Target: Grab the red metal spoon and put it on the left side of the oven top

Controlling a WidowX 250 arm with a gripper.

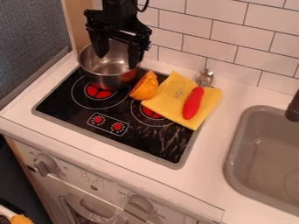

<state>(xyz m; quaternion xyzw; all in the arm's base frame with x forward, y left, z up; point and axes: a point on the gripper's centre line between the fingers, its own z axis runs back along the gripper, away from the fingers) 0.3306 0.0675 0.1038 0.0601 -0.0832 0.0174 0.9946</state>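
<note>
Camera view: gripper (pixel 118 55) hangs over metal pot (pixel 108 68) at left rear of black stove top (pixel 73 103), jaws spread wide, pot's inside visible between them. Spoon (pixel 193 103) lies at right: red handle on yellow cloth (pixel 169 93), metal bowl end past cloth's rear edge, towards tiled wall (pixel 225 37). Orange piece (pixel 145 86) between pot and cloth. Cloth partly on stove top, partly on white worktop (pixel 213 151). Grey sink (pixel 234 164) farther right, dark tap (pixel 293 107) at its rear.

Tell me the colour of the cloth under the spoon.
The cloth is yellow, with small dark specks; the camera view shows it.
</note>
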